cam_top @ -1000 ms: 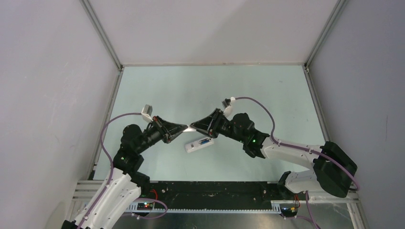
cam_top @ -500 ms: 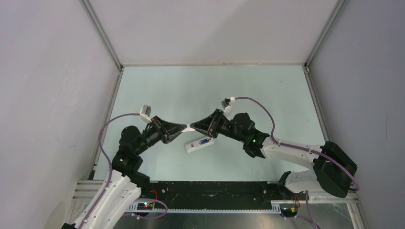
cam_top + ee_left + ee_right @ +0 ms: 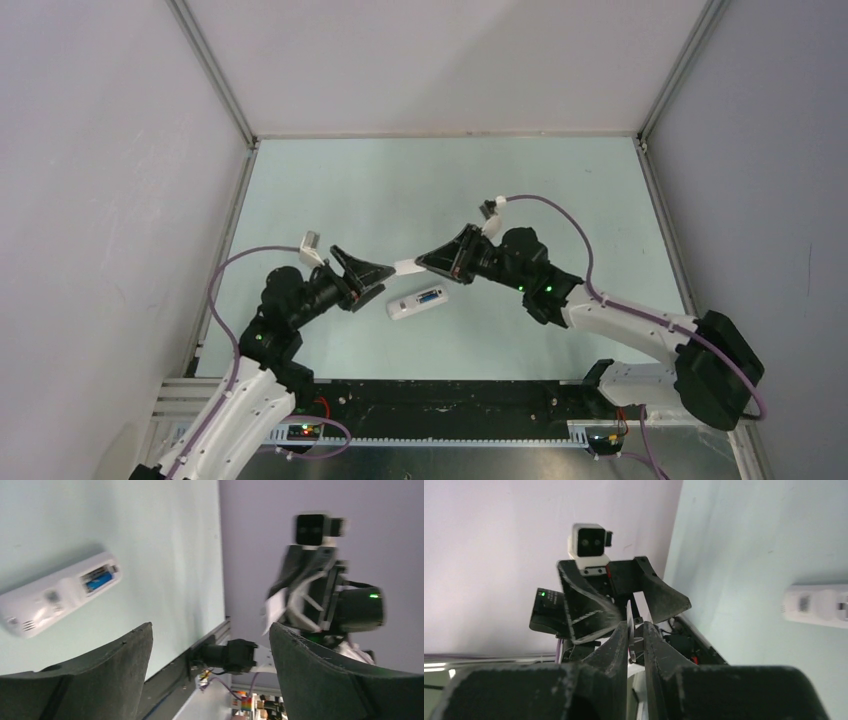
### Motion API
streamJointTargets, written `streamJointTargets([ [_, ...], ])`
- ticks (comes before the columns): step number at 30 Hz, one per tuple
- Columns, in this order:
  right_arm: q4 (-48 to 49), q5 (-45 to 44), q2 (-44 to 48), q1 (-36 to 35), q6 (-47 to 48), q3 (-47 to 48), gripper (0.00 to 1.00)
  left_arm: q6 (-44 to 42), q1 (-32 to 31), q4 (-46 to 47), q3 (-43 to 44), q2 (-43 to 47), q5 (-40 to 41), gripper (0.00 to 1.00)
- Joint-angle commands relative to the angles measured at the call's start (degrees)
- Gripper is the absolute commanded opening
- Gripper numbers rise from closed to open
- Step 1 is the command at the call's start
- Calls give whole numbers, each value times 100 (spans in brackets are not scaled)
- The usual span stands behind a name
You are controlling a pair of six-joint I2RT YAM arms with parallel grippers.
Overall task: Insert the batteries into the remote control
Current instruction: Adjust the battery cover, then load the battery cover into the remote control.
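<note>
The remote (image 3: pixel 417 302) lies on the table (image 3: pixel 400 190), with a blue battery (image 3: pixel 97 578) in its open compartment. Just behind the remote, the right gripper (image 3: pixel 422 265) is clamped on a thin white plate (image 3: pixel 630 625). Left of the remote, the left gripper (image 3: pixel 384 277) has its jaws spread wide and holds nothing.

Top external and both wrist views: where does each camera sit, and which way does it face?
Top external: above and behind the bases, facing down on the table; the left gripper and right gripper show with their arms.
Left wrist: behind the left gripper's open fingers, facing the right gripper.
Right wrist: behind the right gripper's fingers, shut on a thin white piece, facing the left gripper.
Shared: all three show the remote control.
</note>
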State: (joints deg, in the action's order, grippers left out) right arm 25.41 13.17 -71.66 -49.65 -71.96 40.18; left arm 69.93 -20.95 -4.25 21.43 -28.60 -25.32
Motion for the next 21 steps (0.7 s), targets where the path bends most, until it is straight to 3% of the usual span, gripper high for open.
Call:
streamJointTargets([
  [1, -1235, 321, 494, 512, 1438, 184, 0, -576, -36, -361, -394, -141, 361, 89],
  [4, -2083, 476, 530, 786, 2162, 257, 0, -767, -32, -365, -568, -439, 469, 89],
  [9, -2676, 675, 108, 1012, 3089, 494, 0, -1172, -32, -368, -616, -1008, 666, 89],
  [21, -1779, 605, -1326, 648, 3493, 687, 0, -1454, -154, -285, -757, -1947, 1273, 79],
])
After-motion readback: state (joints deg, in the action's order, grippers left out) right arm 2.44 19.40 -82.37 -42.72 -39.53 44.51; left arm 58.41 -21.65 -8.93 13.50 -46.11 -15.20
